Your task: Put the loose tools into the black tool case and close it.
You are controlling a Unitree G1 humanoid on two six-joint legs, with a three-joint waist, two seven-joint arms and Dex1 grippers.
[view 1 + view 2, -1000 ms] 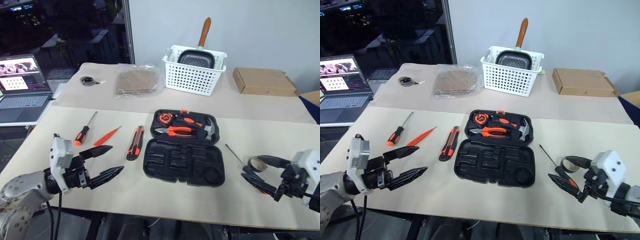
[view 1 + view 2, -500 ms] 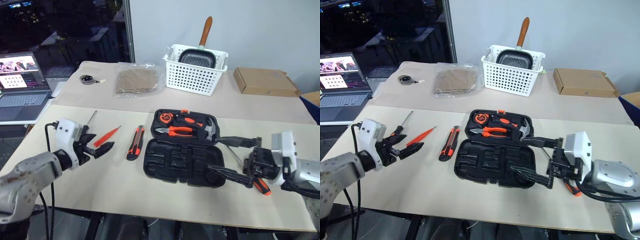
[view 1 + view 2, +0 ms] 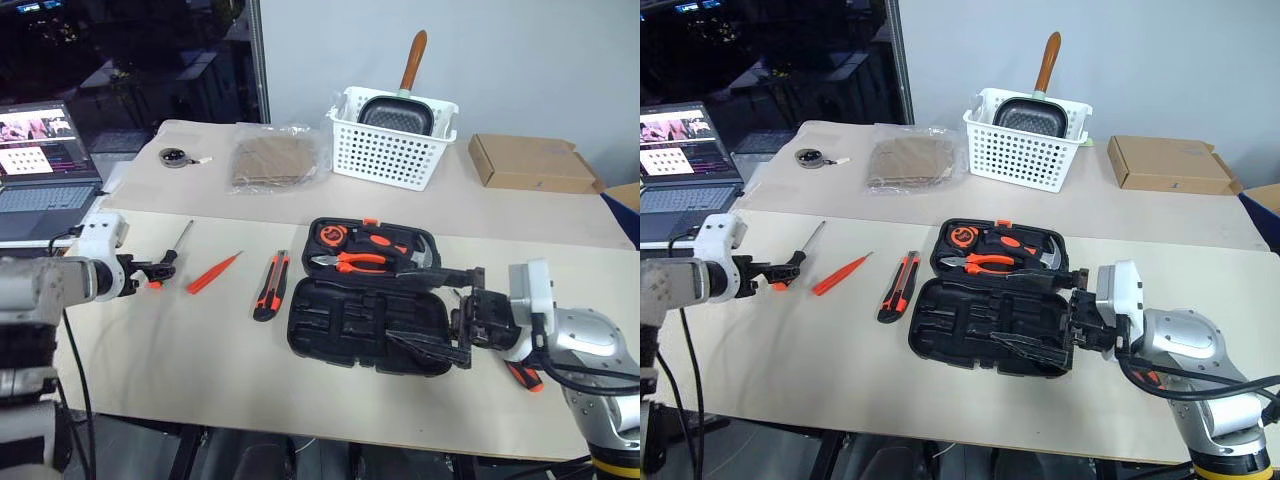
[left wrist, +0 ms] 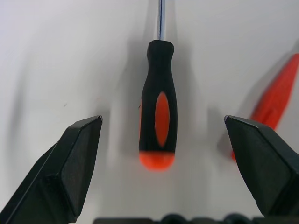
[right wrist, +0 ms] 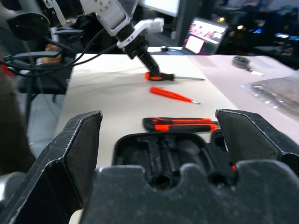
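The black tool case [image 3: 335,322] lies open in the middle of the table, with a hammer and pliers [image 3: 347,262] in its far half. My left gripper [image 3: 157,270] is open, its fingers either side of the handle of a black-and-orange screwdriver [image 4: 158,120] without touching it. To the right lie a thin red screwdriver [image 3: 212,273] and a utility knife [image 3: 271,285]. My right gripper [image 3: 425,310] hangs open and empty over the near right part of the case. The long-shafted screwdriver's orange handle [image 3: 523,376] peeks out under my right arm.
A white basket [image 3: 388,150] with a pan stands at the back, a cardboard box [image 3: 530,162] to its right. A plastic bag [image 3: 276,160] and a round black tape measure [image 3: 175,158] lie at the back left. A laptop [image 3: 40,165] sits at the far left.
My left gripper has swung out to the left and forward, ending around the screwdriver handle. My right gripper has moved left from the table's right side to above the case.
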